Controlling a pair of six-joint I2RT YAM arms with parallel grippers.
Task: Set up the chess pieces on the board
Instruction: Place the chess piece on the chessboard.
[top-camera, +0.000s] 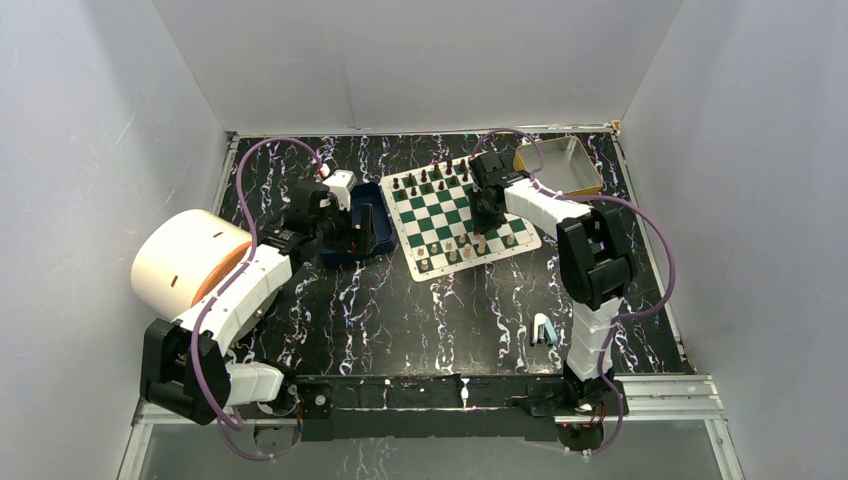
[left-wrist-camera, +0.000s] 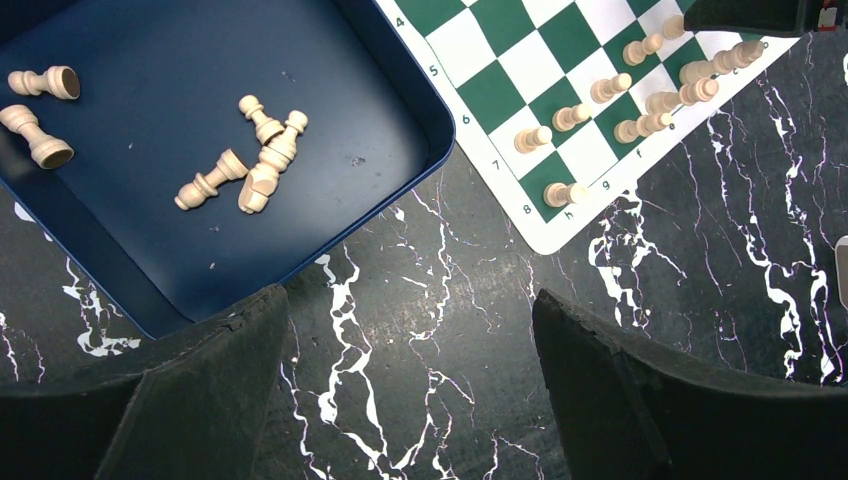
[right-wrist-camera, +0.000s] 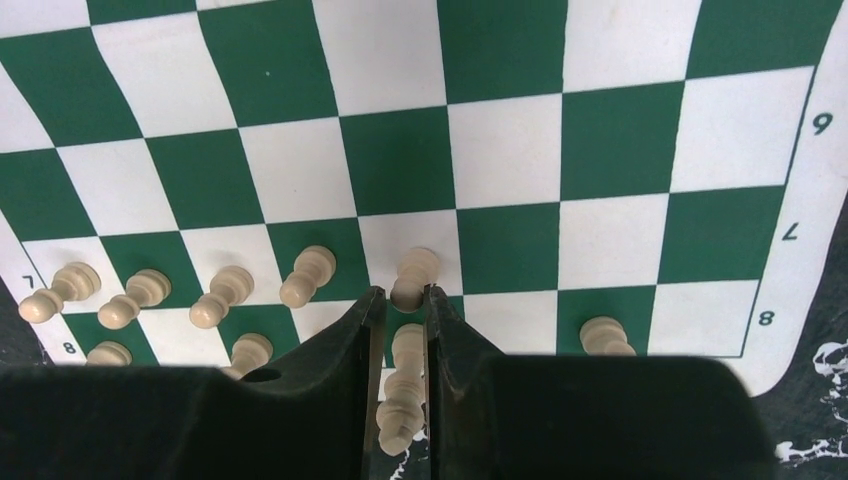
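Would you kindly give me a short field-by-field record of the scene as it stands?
Board: cream chess pieces standing along its near rows
Blue tray: several loose pieces lying on their sides
Left gripper: open, empty, above the table beside the tray
Right gripper: jaws close either side of one cream piece in the board's second row from the near edge; grip unclear

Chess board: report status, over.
Left gripper open, empty, by blue tray. Right gripper close around a cream piece on the board, second row from near edge; grip unclear. Several cream pieces lying in tray. No obstruction seen.
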